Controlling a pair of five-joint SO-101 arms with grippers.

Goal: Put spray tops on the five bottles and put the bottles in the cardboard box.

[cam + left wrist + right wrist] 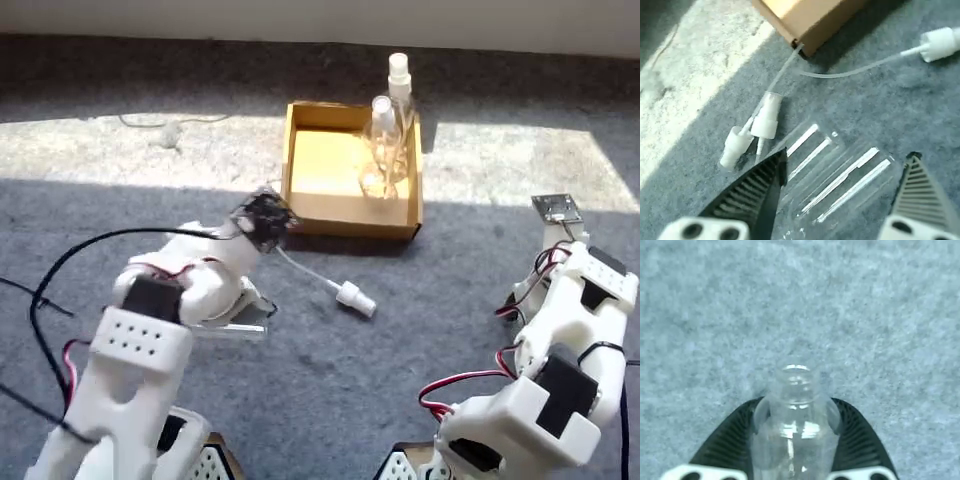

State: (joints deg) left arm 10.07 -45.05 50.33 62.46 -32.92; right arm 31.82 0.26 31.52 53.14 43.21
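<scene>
The cardboard box [320, 170] sits at the back of the carpet with two capped clear bottles [385, 145] leaning in its right end. My left gripper [847, 157] is open just above clear uncapped bottles [840, 175] that lie on the carpet; there seem to be two, side by side. Two loose spray tops [765, 120] lie just beyond them, near the box corner [805, 22]. A third spray top [356, 299] with a long tube lies in front of the box. My right gripper [797, 405] is shut on an uncapped clear bottle [795, 430], its open neck pointing away over bare carpet.
Grey carpet covers the floor, with a sunlit strip behind and beside the box. Black cables trail at the left [40, 300]. The right arm [570, 330] is folded back at the right. Open carpet lies between the two arms.
</scene>
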